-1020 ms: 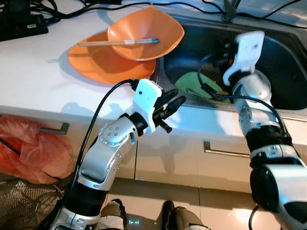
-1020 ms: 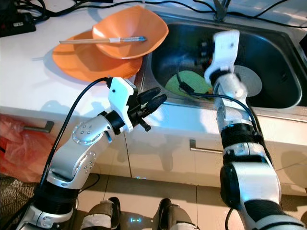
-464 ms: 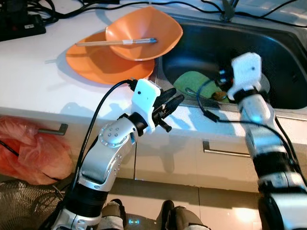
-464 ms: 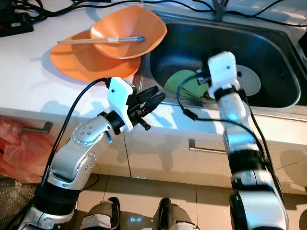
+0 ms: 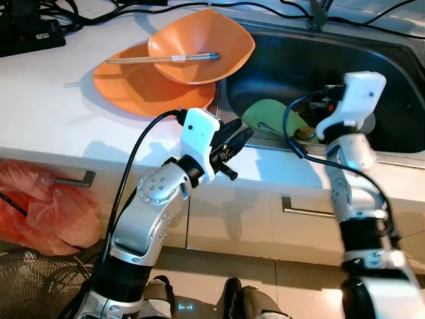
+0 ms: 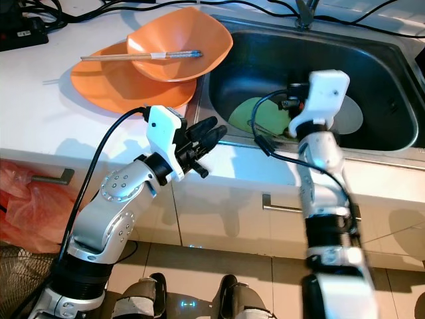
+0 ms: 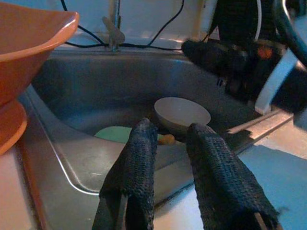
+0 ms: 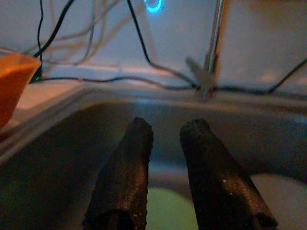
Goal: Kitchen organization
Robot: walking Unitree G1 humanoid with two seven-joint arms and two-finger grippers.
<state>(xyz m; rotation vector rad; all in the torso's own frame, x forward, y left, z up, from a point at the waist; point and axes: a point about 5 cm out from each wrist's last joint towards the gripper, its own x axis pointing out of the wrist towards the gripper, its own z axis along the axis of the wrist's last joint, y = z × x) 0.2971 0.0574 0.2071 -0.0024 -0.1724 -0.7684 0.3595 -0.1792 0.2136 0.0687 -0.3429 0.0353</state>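
Right gripper point(image 8: 165, 167) over sink point(image 5: 292, 56), centre right, fingers apart, empty; left gripper point(image 5: 234, 141) at counter edge, fingers parted, empty.

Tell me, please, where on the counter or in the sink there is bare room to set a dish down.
The white counter is bare in front of the stacked orange bowls, toward its front edge. The sink is dark and open along its back wall by the faucet. Its front is crowded: green plate, white dish and the right gripper.

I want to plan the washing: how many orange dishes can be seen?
2: an orange bowl with chopsticks across it sits on an orange plate, on the counter left of the sink.
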